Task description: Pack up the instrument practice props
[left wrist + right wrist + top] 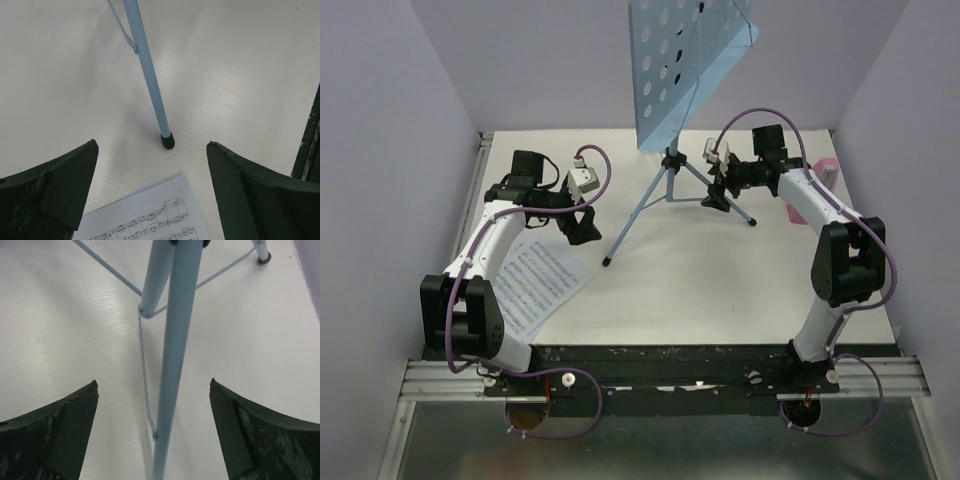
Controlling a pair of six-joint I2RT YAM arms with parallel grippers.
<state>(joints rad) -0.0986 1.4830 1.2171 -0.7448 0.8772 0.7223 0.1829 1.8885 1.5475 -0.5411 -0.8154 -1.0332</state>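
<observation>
Camera overhead: the left gripper hangs over the table beside the sheet-music pages. The right gripper is at the upright light-blue music stand, with the pink metronome at the far right.

Left wrist: the left gripper is spread wide and empty above a page corner.

Right wrist: the right gripper is spread wide around a stand leg, touching neither finger.

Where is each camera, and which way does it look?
Top external: above and behind, looking down on the white table, the light-blue hole-punched music stand, both arms.
Left wrist: on the left arm, looking between the fingers of the open left gripper at one stand leg and white printed sheet-music pages.
Right wrist: on the right arm, looking between the fingers of the open right gripper at the stand's legs.
All share the stand.
</observation>
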